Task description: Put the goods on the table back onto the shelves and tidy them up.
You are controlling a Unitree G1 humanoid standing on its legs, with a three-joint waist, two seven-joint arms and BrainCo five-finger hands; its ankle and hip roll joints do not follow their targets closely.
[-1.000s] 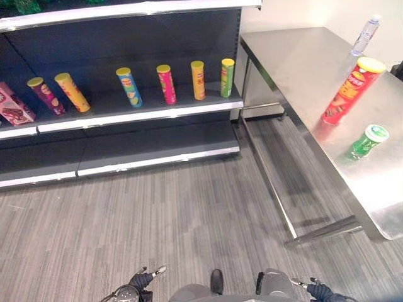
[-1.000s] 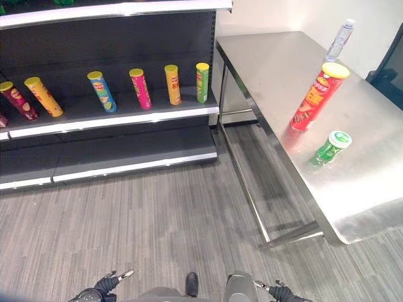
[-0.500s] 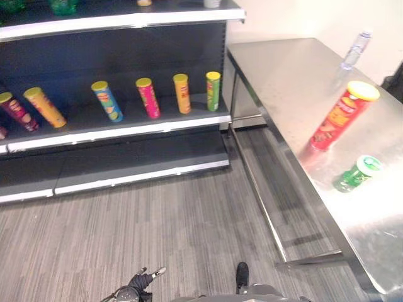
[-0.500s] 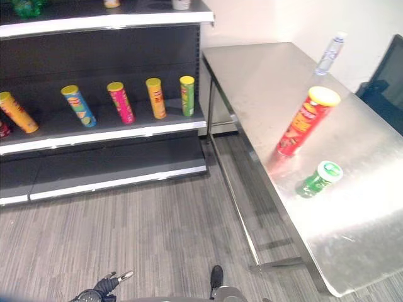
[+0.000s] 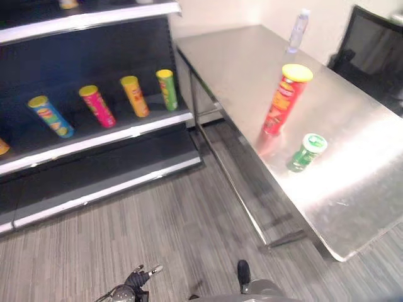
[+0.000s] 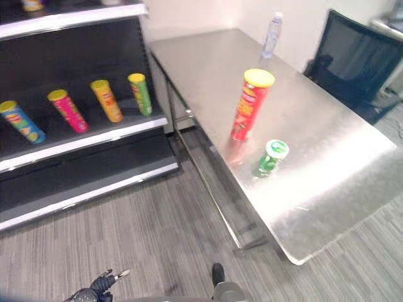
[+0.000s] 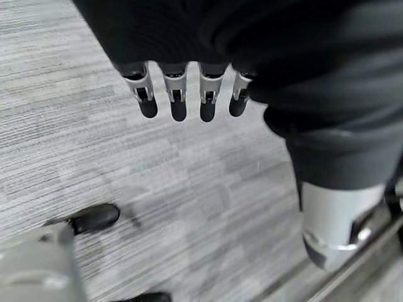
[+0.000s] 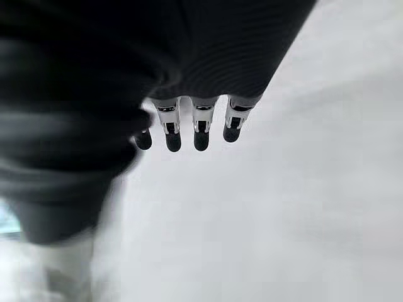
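Note:
On the steel table (image 5: 239, 56) a tall red can with a yellow lid (image 5: 284, 99) stands upright. A short green can with a white lid (image 5: 306, 151) stands just in front of it, and a clear water bottle (image 5: 298, 30) is at the far end. The dark shelf (image 5: 94, 135) to the left carries blue (image 5: 50, 116), pink (image 5: 97, 106), orange (image 5: 134, 95) and green (image 5: 167, 89) cans in a row. My left hand (image 5: 135, 280) hangs low over the floor, fingers (image 7: 178, 100) straight and holding nothing. My right hand (image 8: 200, 129) is swinging up with straight fingers, holding nothing.
A black mesh chair (image 6: 359, 63) stands behind the table's far right side. The table's near corner (image 6: 296, 255) juts toward me over grey striped carpet (image 5: 157, 220). An upper shelf board (image 5: 82, 19) runs above the row of cans.
The camera has swung right: the table now sits nearer the middle and the shelf has slid left. The cans and bottle have not moved. My left hand stays low.

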